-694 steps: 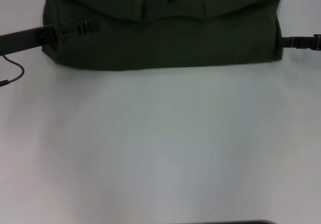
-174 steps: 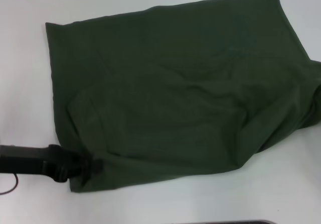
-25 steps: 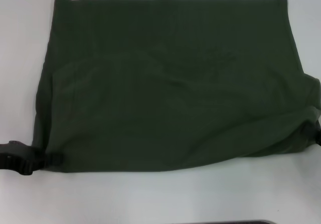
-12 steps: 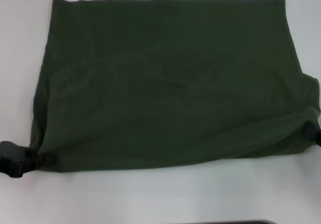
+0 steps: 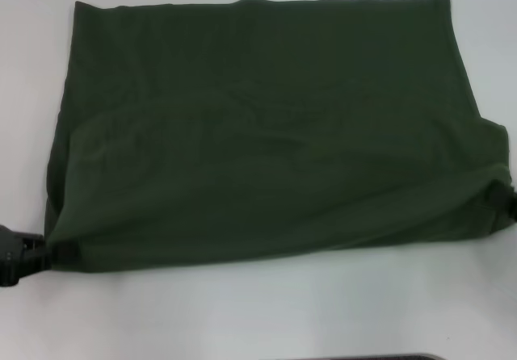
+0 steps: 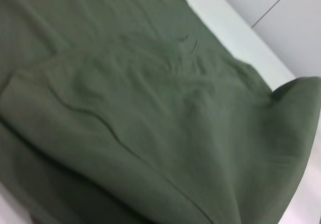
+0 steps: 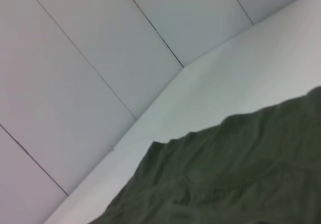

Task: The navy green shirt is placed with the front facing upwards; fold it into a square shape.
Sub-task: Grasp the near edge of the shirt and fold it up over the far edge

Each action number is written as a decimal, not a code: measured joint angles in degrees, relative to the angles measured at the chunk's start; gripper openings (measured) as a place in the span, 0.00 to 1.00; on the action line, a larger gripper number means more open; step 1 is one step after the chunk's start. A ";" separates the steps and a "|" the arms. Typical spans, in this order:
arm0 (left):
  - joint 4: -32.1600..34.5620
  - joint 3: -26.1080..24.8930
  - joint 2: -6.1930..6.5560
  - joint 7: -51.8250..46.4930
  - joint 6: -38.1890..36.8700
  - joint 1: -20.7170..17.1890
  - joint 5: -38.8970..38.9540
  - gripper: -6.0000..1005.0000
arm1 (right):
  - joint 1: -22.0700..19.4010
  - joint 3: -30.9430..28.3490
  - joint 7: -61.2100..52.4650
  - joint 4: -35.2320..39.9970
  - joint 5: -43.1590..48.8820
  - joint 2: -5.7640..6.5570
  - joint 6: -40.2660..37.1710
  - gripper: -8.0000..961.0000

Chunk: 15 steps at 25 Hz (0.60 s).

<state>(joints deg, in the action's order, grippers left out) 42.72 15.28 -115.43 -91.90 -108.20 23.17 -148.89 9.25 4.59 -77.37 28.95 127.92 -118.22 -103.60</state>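
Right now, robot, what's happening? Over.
Left hand at shirt's near left corner, right hand at near right corner. Navy green shirt folded, plain side up. Nothing blocking.

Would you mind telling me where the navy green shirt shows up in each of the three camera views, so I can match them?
Head view: the navy green shirt fills most of the picture, lying on the white table.
Left wrist view: the shirt covers nearly the whole picture, seen close, folds overlapping.
Right wrist view: the shirt takes the lower right part, below a pale panelled wall.
Shared landmark: the white table beside the shirt's edge.
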 joint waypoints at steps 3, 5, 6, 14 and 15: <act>0.00 -1.91 0.48 0.17 -1.52 0.68 0.28 0.04 | 1.61 -0.80 -0.97 0.21 -0.01 0.19 -0.05 0.02; 0.00 -3.44 0.89 0.33 -2.76 1.19 0.61 0.04 | 2.81 -1.35 -1.72 0.48 -0.01 0.51 -0.12 0.02; 0.00 -3.44 0.89 0.33 -2.76 1.19 0.61 0.04 | 3.38 -1.55 -2.27 0.52 -0.01 0.75 -0.14 0.02; 0.00 -8.35 2.51 -0.97 -3.86 3.21 2.40 0.04 | 7.18 -2.36 -6.49 1.05 -1.00 2.57 0.07 0.02; 0.01 -9.15 2.72 -1.24 -3.66 3.34 2.96 0.04 | 7.55 -2.42 -6.85 1.23 -1.37 2.69 0.16 0.02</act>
<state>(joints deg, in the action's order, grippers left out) 42.73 6.13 -112.71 -93.14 -111.85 26.52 -145.93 16.80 2.17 -84.22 30.18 126.54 -115.53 -103.43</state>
